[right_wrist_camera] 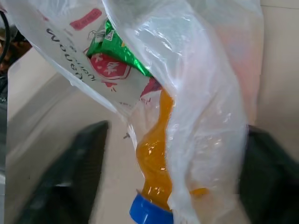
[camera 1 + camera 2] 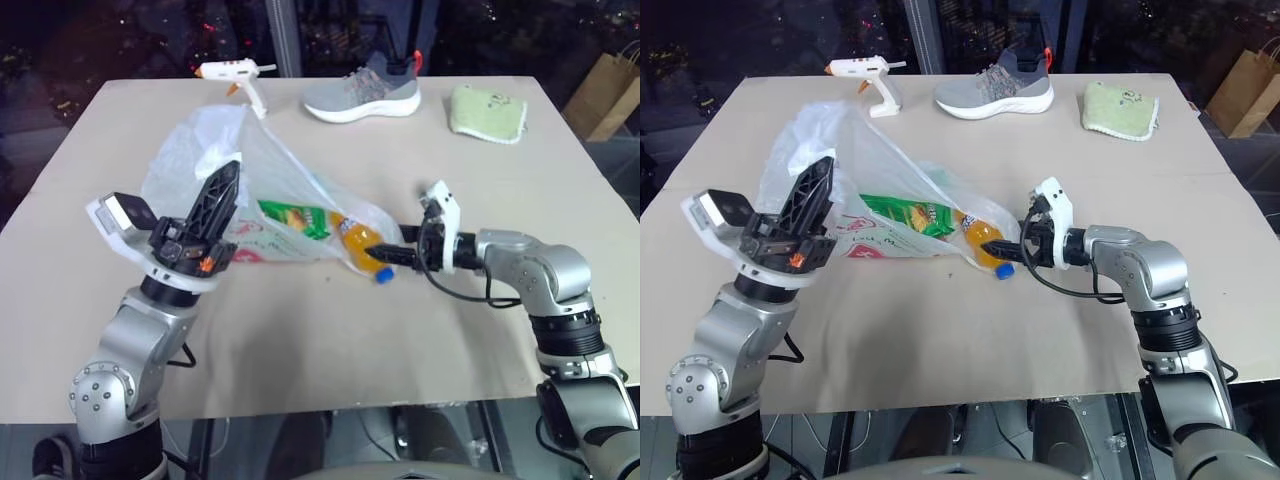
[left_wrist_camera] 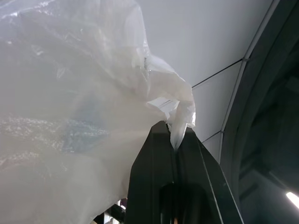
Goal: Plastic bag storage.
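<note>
A: Head views?
B: The plastic bag (image 2: 235,190), thin, crinkled, translucent white, lies left of centre on the matte beige table (image 2: 330,330). A green foil packet (image 2: 297,217) and an orange bottle (image 2: 357,243) with blue cap are partly inside.

A: Left wrist view?
B: The left gripper (image 3: 174,140) is closed, pinching a twisted fold of bag film.

A: Right wrist view?
B: The right gripper (image 1: 175,163) has its fingers (image 1: 77,168) spread either side of the bottle neck and film, grasping nothing.
</note>
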`<state>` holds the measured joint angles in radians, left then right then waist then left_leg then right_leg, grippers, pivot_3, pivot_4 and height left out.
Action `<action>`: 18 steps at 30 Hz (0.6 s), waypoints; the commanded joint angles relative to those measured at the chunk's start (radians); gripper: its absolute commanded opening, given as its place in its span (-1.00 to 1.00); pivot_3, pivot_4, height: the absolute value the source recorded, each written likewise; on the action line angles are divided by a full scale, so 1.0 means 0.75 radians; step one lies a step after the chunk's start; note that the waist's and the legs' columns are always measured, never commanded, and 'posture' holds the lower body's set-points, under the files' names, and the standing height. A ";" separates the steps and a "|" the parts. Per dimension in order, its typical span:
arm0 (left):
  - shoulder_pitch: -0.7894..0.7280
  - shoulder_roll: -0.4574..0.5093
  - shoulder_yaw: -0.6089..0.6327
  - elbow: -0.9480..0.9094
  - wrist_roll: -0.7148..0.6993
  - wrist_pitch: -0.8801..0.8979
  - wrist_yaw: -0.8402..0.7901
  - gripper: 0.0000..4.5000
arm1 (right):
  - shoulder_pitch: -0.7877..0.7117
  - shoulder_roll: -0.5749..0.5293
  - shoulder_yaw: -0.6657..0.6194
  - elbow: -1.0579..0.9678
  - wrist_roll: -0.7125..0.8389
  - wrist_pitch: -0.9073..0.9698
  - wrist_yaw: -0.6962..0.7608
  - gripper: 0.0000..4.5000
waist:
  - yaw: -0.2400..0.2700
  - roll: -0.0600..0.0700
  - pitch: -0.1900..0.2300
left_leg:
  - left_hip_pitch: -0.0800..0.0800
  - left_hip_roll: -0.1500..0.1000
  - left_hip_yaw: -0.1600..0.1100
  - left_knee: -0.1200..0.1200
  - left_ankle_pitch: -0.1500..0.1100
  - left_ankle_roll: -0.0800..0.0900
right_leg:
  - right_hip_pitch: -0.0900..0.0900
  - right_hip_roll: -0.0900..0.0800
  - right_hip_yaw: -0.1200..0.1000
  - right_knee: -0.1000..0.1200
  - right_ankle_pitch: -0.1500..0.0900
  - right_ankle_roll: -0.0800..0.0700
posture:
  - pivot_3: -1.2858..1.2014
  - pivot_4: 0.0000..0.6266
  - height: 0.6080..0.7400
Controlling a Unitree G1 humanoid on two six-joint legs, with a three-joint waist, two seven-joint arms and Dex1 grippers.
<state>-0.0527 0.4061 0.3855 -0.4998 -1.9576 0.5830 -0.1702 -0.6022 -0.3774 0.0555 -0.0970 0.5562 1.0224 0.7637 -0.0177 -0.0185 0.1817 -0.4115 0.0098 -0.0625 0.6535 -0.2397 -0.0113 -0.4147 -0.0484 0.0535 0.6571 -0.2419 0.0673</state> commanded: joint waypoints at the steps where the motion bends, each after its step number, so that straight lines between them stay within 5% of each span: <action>1: 0.014 0.016 0.027 -0.025 -0.019 0.006 -0.027 -1.00 | -0.030 0.003 -0.056 -0.014 0.035 -0.010 -0.022 -0.23 | 0.001 0.000 0.000 | 0.000 0.000 0.000 0.000 0.000 0.000 | 0.000 0.000 0.000 0.000 0.000 0.000 | 0.03 -0.52 1.00; 5: 0.023 0.022 0.029 -0.018 -0.019 0.008 -0.037 -1.00 | -0.035 0.001 -0.080 -0.005 0.045 -0.011 -0.038 -0.96 | 0.002 0.000 0.000 | 0.000 0.000 0.000 0.000 0.000 0.000 | 0.000 0.000 0.000 0.000 0.000 0.000 | 0.03 -0.52 1.00; 10: -0.021 0.038 0.008 -0.006 0.006 -0.006 -0.017 -1.00 | -0.122 0.134 -0.347 0.059 0.280 0.102 -0.151 -0.96 | 0.000 0.000 0.000 | 0.000 0.000 0.000 0.000 0.000 0.000 | 0.000 0.000 0.000 0.000 0.000 0.000 | 0.03 -0.52 1.00; 18: -0.507 0.019 -0.075 0.062 0.089 -0.121 0.136 -1.00 | -0.563 0.254 -0.945 0.436 0.837 0.080 -0.609 -0.96 | 0.010 0.000 0.001 | -0.003 -0.001 -0.004 0.003 0.001 0.000 | 0.000 0.000 -0.003 0.001 0.001 0.000 | 0.03 -0.52 1.00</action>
<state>-0.3910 0.4250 0.3257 -0.4652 -1.9131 0.5282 -0.0899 -0.9708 -0.1703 -0.5543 0.1974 1.0825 1.1351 0.3755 -0.0104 -0.0183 0.1827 -0.4136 0.0087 -0.0652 0.6554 -0.2391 -0.0117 -0.4144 -0.0487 0.0510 0.6571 -0.2415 0.0673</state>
